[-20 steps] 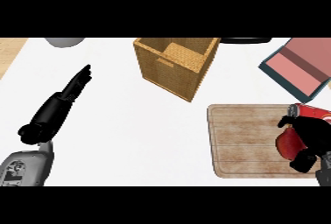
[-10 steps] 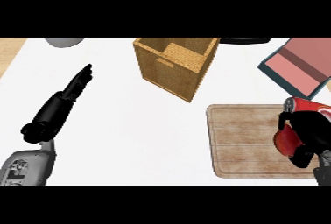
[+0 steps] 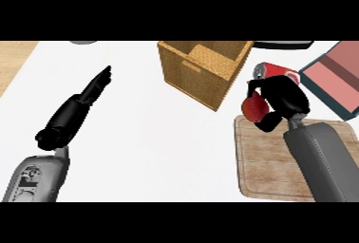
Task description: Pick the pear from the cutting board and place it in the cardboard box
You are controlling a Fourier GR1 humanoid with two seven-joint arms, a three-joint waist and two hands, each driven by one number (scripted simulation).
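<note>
I have the pear [image 3: 254,107] in my right hand [image 3: 280,97], fingers curled round it from above and from the far side, so only its red near face shows. It hangs over the far left corner of the cutting board [image 3: 270,161], just beside the cardboard box [image 3: 203,71] and not yet over its open top. I judge it a light, stiff fruit with a smooth, rather slippery skin that bruises if squeezed or dropped, so the widest part of its body is the place to hold it, as my fingers do now. My left hand [image 3: 88,95] rests at the left over the counter [image 3: 154,142], fingers straight, holding nothing.
</note>
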